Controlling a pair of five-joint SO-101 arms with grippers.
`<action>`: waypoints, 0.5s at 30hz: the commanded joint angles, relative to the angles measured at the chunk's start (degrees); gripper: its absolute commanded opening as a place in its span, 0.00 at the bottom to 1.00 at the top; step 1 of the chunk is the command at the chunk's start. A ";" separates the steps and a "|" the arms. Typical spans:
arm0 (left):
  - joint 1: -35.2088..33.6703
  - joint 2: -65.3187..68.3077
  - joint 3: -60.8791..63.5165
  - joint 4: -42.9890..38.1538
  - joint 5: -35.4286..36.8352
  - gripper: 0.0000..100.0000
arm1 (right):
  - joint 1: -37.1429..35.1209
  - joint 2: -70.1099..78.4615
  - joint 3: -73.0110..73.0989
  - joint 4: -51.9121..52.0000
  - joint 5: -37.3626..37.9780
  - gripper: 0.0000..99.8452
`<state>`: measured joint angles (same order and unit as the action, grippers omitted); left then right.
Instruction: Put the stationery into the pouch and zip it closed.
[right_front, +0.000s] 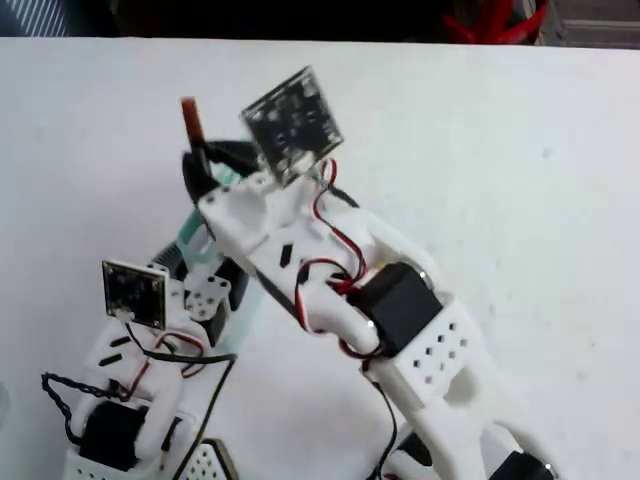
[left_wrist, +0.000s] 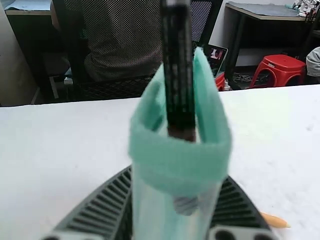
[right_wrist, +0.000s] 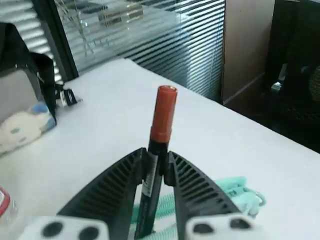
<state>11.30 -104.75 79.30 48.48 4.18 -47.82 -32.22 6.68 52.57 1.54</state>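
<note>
The pen (right_wrist: 161, 130), dark with an orange-red cap, stands nearly upright, cap end up, with my right gripper (right_wrist: 156, 165) shut on its barrel. From above, the pen (right_front: 190, 122) sticks out past the right gripper (right_front: 207, 165) near the table's middle left. Its lower end reaches into the open mouth of the mint-green pouch (left_wrist: 179, 150), where the pen (left_wrist: 177, 75) shows as a dark shaft. My left gripper (left_wrist: 176, 202) is shut on the pouch just below its mouth and holds it up. The pouch (right_front: 189, 235) sits between the two arms, mostly hidden by them.
A small orange object (left_wrist: 274, 219) lies on the white table (right_front: 500, 150) beside the left gripper. A black bag (right_wrist: 25, 60), a pale soft case (right_wrist: 22, 127) and a clip (right_wrist: 67, 96) rest at the table's left side. The table's right half is open.
</note>
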 joint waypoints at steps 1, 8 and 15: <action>-1.27 0.04 -0.18 -0.18 0.53 0.18 | -2.24 -1.80 -0.53 8.48 6.68 0.07; -2.68 0.04 -0.18 -0.18 0.26 0.18 | -5.14 -1.80 -7.65 20.53 13.36 0.41; -3.12 0.04 -0.18 0.18 0.26 0.18 | 14.55 -0.31 -15.38 20.44 11.60 0.37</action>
<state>9.01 -104.66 79.38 48.57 4.18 -42.20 -32.57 -5.80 74.02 14.11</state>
